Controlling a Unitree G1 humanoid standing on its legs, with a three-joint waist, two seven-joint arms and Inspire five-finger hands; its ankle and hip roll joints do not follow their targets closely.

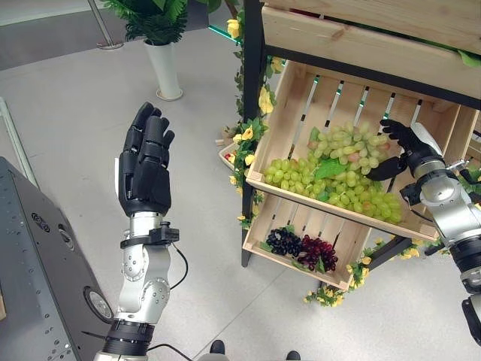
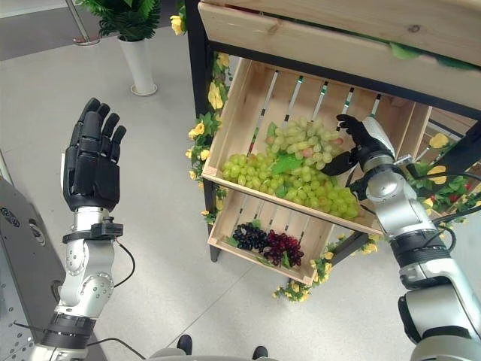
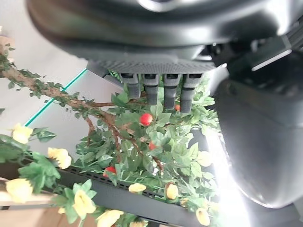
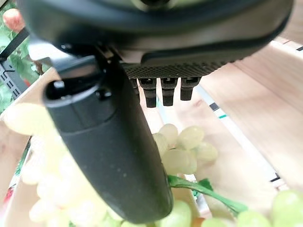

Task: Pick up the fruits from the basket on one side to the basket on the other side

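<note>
A heap of green grapes [image 1: 331,177] fills the upper slanted wooden crate [image 1: 279,124] on a black rack. My right hand [image 1: 406,144] is inside this crate at the heap's right end, open, its fingers above the top bunch and its thumb [image 4: 104,142] low beside it. In the right wrist view the grapes [image 4: 182,151] lie just past the fingertips, untouched. The lower crate [image 1: 264,219] holds a dark purple bunch [image 1: 284,242] and a red bunch [image 1: 317,253]. My left hand [image 1: 146,162] is raised over the floor left of the rack, open and holding nothing.
Another wooden crate [image 1: 361,30] sits close above the upper one. Yellow-flower garlands [image 1: 248,135] hang on the rack's posts. A potted plant [image 1: 164,68] stands at the back left. A dark grey case [image 1: 37,256] is at the lower left.
</note>
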